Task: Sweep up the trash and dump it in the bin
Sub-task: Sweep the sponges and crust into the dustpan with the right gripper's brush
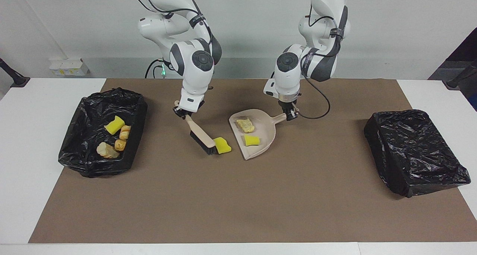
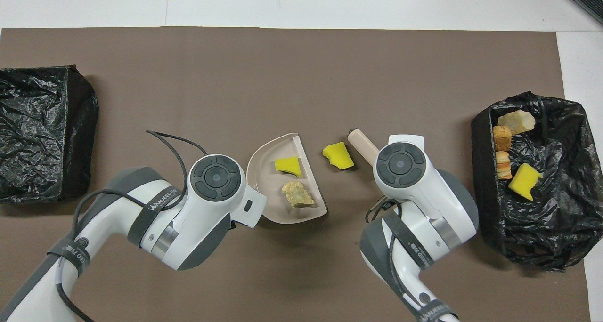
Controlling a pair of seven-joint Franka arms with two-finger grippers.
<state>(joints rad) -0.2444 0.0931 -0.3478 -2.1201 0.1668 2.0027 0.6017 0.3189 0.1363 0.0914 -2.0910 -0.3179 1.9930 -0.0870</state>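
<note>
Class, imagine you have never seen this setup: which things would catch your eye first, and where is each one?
Mid-table, the right gripper holds a brush against a yellow sponge piece, beside the dustpan that the left gripper holds by its handle, two scraps already inside. At the right arm's end, an open black-lined bin holds more scraps.

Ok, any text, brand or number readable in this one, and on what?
"WANJEED", followed by letters too blurred to read: black strap on the left arm.
Print on the right arm's straps: too blurred to read.
Strap print in the facing view: too small to read.
Dustpan and brush: no text.
</note>
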